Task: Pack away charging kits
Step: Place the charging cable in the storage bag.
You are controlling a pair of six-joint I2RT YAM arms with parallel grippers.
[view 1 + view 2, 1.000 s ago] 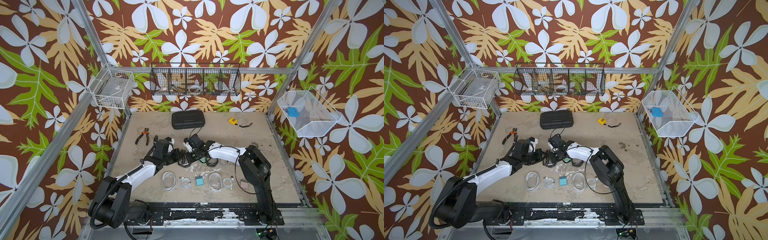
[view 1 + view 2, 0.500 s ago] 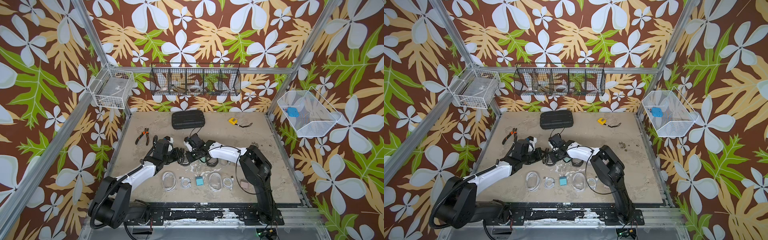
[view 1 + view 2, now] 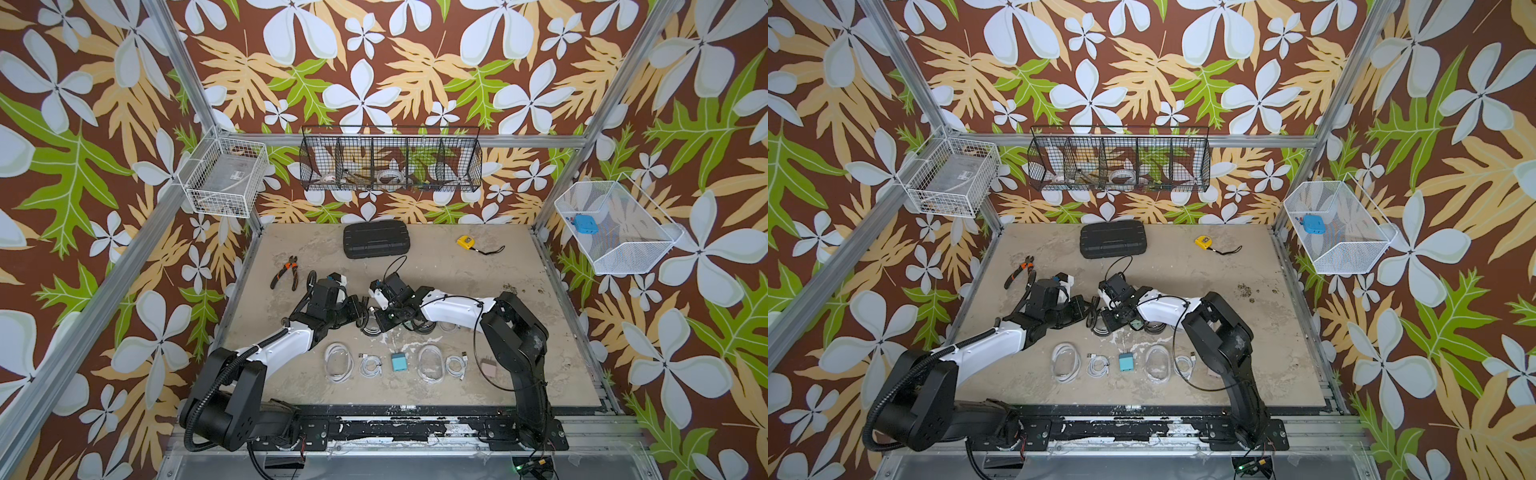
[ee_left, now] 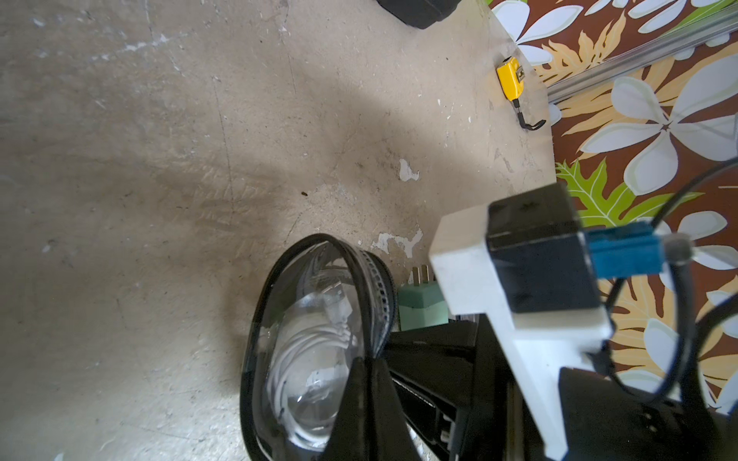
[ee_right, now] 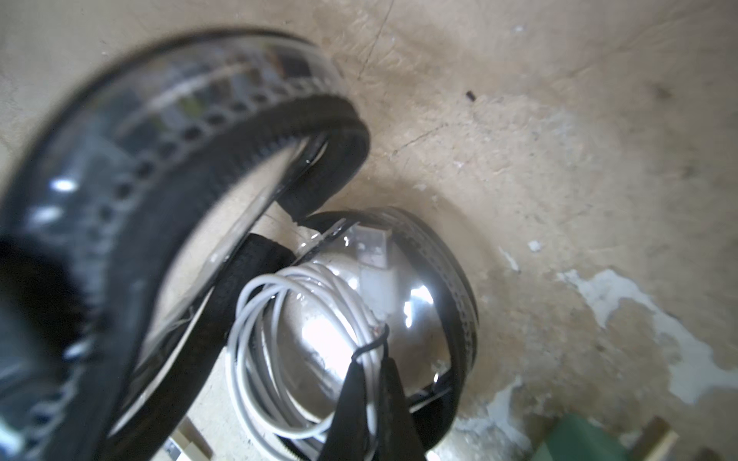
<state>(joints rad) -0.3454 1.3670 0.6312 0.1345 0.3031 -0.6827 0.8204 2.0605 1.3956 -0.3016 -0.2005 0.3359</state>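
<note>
the coiled white cable (image 5: 279, 315) is looking light and floppy, likely springing loose if taken by a single strand, so the bound spot at its dark tie (image 5: 369, 347) is seeming the safest hold. the right end effector (image 5: 371, 371) is clamping together on the coil just there, holding it at the open mouth of the black-rimmed oval case (image 4: 377, 287). the case is lying opened on the desk (image 3: 457, 270). its clear domed shells are probably thin, slick and easy to dent, while the black zip rim is offering a firmer edge. the left end effector (image 4: 369, 371) is pinching shut on that rim, propping one half up. a teal plug (image 4: 419, 307), small and rigid, is sitting just beside the case, prongs showing. spare cables (image 3: 370, 365), clear cases (image 3: 430, 365) and plugs (image 3: 399, 362) are lying in a row on the robot's side of the case.
</note>
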